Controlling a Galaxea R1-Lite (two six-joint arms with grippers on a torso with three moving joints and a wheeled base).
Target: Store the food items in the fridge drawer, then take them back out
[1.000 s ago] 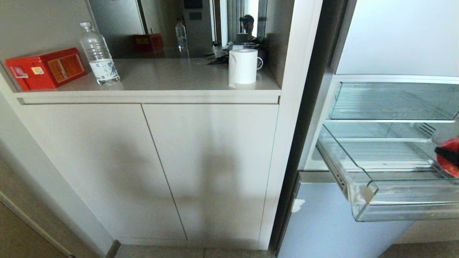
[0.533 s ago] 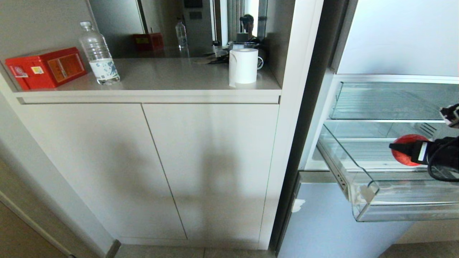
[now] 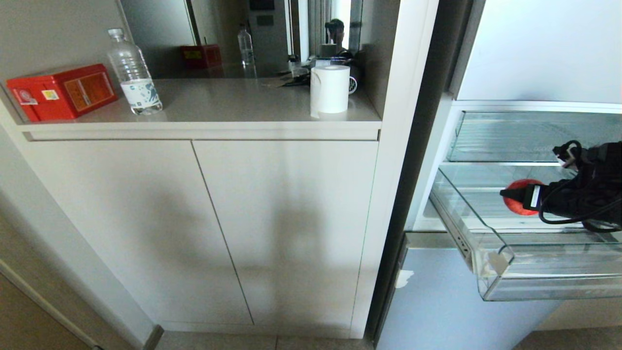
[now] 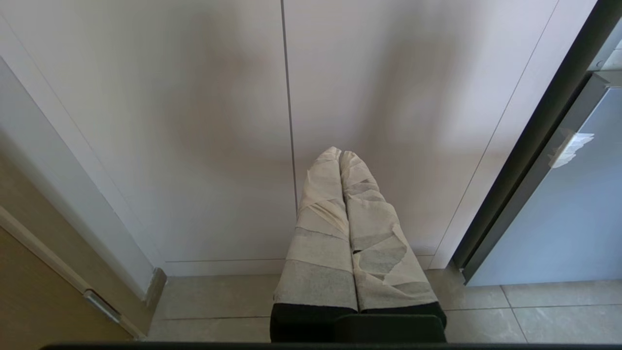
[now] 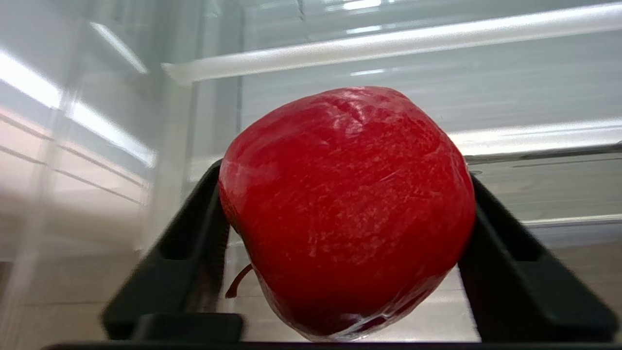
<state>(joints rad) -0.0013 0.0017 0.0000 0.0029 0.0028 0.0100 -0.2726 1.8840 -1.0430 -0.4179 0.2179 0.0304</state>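
My right gripper (image 3: 516, 197), clamped on the apple (image 3: 516, 186), has swung leftward above the fridge drawer (image 3: 495, 260); release comes next.

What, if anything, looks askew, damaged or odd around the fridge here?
Little stands out. The fridge drawer hangs pulled out as the task needs, and the right gripper grips the red fruit above it. One oddity: a torn white scrap clings to the lower door's edge.

No text can be read. The red tin (image 3: 62, 92) at the left end of the counter (image 3: 228, 104) bears labels, and the water bottle (image 3: 134, 74) beside it a printed band, perhaps lettered, but both too small.
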